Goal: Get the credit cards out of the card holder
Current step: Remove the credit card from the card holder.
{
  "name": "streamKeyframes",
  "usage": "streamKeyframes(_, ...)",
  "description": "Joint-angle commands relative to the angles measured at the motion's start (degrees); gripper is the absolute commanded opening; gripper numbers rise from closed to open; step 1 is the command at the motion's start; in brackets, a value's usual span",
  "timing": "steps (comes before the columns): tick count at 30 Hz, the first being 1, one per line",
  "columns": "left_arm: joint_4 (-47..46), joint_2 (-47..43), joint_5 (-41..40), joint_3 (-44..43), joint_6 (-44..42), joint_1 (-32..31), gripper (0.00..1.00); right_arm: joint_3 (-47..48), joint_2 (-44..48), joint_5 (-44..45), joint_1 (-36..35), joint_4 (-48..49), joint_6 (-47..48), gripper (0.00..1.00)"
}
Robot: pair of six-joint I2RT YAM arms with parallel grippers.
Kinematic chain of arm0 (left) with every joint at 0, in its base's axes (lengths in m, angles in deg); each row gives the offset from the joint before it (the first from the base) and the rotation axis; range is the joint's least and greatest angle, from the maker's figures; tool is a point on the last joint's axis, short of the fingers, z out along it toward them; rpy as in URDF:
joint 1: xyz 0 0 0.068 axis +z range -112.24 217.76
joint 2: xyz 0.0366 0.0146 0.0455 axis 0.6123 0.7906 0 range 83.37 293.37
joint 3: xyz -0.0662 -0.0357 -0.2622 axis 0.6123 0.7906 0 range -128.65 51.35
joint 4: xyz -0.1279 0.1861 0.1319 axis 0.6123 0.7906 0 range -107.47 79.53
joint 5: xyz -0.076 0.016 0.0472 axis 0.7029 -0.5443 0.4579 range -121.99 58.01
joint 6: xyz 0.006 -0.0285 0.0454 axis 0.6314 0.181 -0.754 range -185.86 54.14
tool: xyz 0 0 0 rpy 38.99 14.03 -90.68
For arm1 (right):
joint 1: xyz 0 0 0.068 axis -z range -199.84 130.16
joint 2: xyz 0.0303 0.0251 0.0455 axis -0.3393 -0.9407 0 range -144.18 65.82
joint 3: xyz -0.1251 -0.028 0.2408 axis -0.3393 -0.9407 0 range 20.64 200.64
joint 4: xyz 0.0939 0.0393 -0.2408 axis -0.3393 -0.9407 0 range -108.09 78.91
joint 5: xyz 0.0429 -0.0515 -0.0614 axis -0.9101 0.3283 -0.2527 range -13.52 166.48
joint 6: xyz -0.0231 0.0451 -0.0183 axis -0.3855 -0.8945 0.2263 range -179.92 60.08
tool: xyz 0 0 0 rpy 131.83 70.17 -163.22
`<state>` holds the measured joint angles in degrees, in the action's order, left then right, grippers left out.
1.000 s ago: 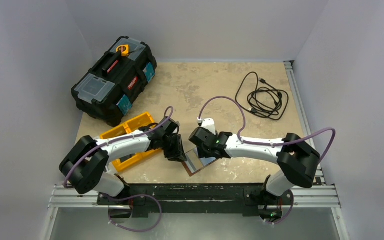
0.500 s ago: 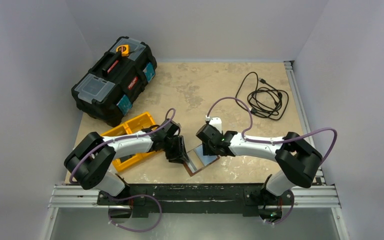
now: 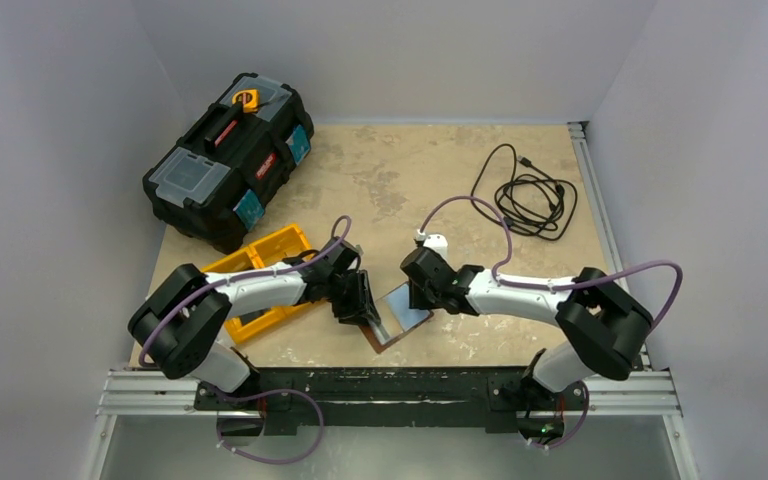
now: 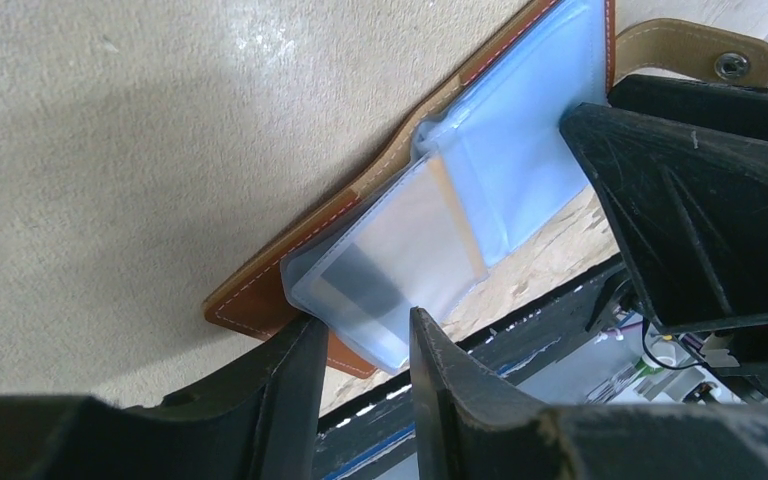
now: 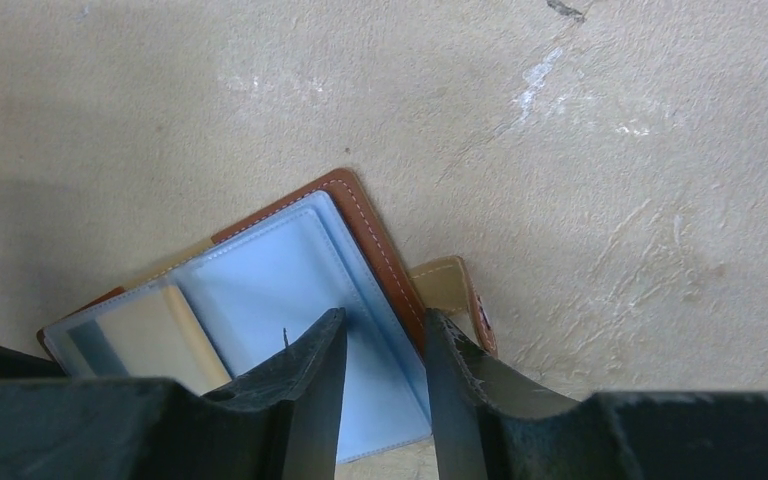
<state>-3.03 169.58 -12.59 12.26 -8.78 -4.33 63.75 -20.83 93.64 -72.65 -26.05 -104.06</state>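
The card holder lies open on the table near the front edge, brown leather outside, pale blue sleeves inside, with its snap tab out to the side. A pale card shows through a clear sleeve that stands raised off the holder. My left gripper is open, its tips either side of that sleeve's corner. My right gripper is open with a narrow gap. It straddles the blue page and the brown border by the tab. A beige card sits in the other half.
A black toolbox stands at the back left and an orange tray lies under my left arm. A coiled black cable is at the back right. The black mounting rail runs just beyond the holder's near edge.
My right gripper has shifted a little right over the holder and its jaws have narrowed. My left gripper's jaws have opened slightly at the sleeve's corner.
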Motion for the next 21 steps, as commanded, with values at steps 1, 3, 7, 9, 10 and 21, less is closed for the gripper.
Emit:
streamKeyframes(1, -0.62, -3.18, 0.73, -1.19, 0.87, -0.28, 0.35, -3.82, 0.91, -6.55, -0.48, 1.51, -1.97, 0.31)
streamKeyframes(3, 0.42, -4.73, 0.56, -1.54, 0.82, -0.28, 0.35, -4.48, 1.78, -7.15, -0.76, 1.6, -2.84, 0.3)
streamKeyframes(7, 2.42, -7.01, 0.47, -2.57, 0.58, -0.28, 0.35, -4.79, 2.99, -8.17, -1.76, 1.74, -4.48, 0.28)
streamKeyframes(9, 2.87, -7.88, 0.54, -2.86, 0.59, -0.28, 0.35, -4.67, 3.23, -8.55, -2.4, 1.86, -5.37, 0.28)
streamKeyframes(10, 3.34, -8.12, 0.54, -3.26, 0.58, -0.34, 0.35, -4.56, 3.44, -8.68, -2.74, 1.86, -5.89, 0.28)
streamKeyframes(21, 4.13, -6.17, 0.66, -5.47, -0.05, -0.61, 0.35, -4.59, 6.79, -10.91, -5.36, 3.1, -10.09, 0.29)
